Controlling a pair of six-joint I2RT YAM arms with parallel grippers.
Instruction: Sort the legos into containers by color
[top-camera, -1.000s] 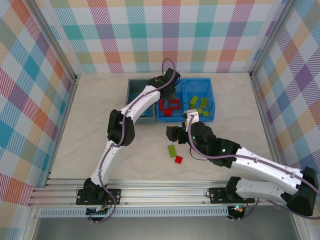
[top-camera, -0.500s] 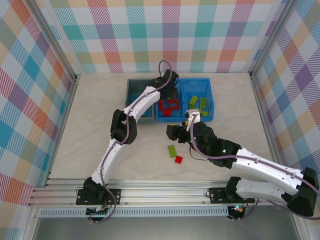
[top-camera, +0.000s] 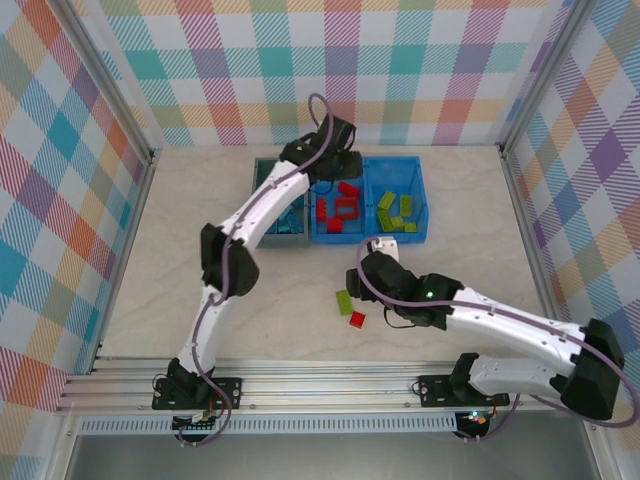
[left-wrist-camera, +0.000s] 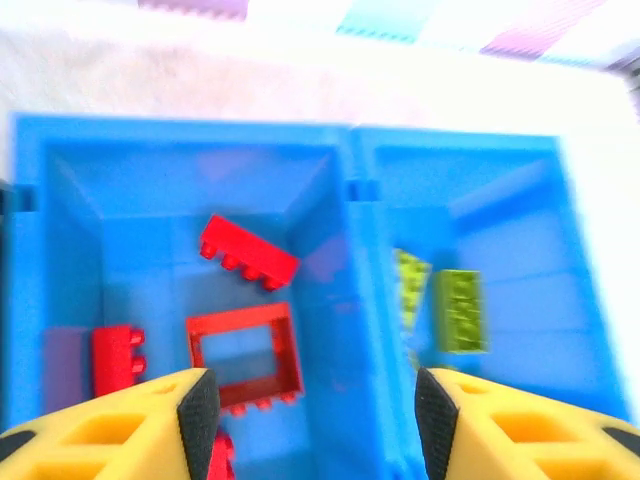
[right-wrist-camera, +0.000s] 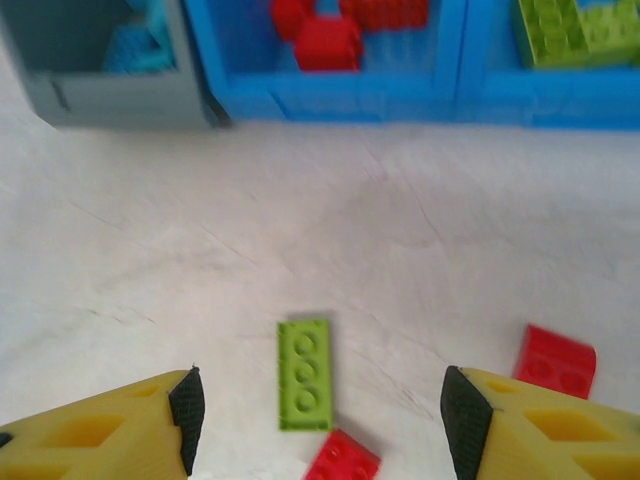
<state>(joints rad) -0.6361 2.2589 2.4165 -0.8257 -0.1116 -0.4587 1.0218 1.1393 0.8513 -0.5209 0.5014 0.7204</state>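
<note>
Three loose legos lie under my right claw, spread empty. The green one looks light, rigid and slick, so I'd pinch its long sides. My left claw gapes empty too.

Two bins by the table's far edge, loose bricks before them.
The single bin touches the left side of the divided bin, both midway along the far edge of the table. An open frame brick lies in the left compartment, a cluster of bricks in the right. One loose brick lies before the divided bin, a second loose brick just beside it, nearer the near edge.
</note>
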